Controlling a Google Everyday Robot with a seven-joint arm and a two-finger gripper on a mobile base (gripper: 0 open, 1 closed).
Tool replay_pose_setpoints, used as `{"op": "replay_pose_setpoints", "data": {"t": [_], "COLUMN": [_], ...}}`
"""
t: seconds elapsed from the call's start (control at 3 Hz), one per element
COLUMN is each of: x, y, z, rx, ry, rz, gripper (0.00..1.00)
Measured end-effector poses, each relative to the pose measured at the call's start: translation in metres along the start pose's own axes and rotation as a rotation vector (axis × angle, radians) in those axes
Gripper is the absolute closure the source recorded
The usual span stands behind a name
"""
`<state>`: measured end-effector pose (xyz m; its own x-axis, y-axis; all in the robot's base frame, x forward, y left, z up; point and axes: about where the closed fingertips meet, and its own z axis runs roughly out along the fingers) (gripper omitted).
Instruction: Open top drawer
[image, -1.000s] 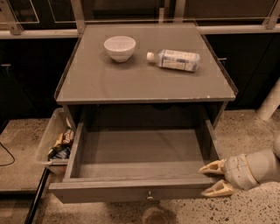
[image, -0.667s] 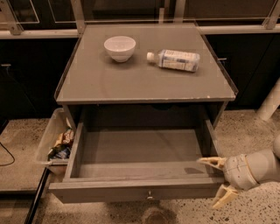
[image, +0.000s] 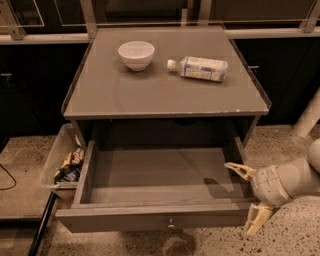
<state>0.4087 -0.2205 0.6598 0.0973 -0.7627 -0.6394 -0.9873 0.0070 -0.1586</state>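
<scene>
Though set right at the front right corner of the top drawer (image: 160, 175), parted wide and clasping nothing: gripper (image: 250, 195), with cream tapered fingers (image: 239, 170) on a rounded pale wrist, one reaching over the drawer's side wall, the other hanging outside the flat front panel. Just left of the gripper, drawn well out of its cabinet: the drawer itself, matte grey and boxy, with one small round metal knob (image: 171, 223) (centred on the front, down-left of the gripper). Above and left of the gripper, on the smooth grey cabinet top (image: 100, 100): round white bowl (image: 136, 54); clear plastic bottle (image: 200, 68) lying on its side, white cap toward the bowl. Far left of the gripper: translucent bin (image: 55, 155) of packets. Beneath: speckled stone floor (image: 300, 240). Beyond: dark cabinets (image: 30, 100).
</scene>
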Motion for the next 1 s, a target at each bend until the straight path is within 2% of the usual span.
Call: {"op": "replay_pose_setpoints", "data": {"t": [0.67, 1.0], "x": [-0.076, -0.104], "y": [-0.058, -0.079], "z": [-0.077, -0.115], "rx": [0.070, 0.113], "ry": [0.075, 0.117], "rz": [-0.183, -0.245], "gripper": [0.00, 0.00]}}
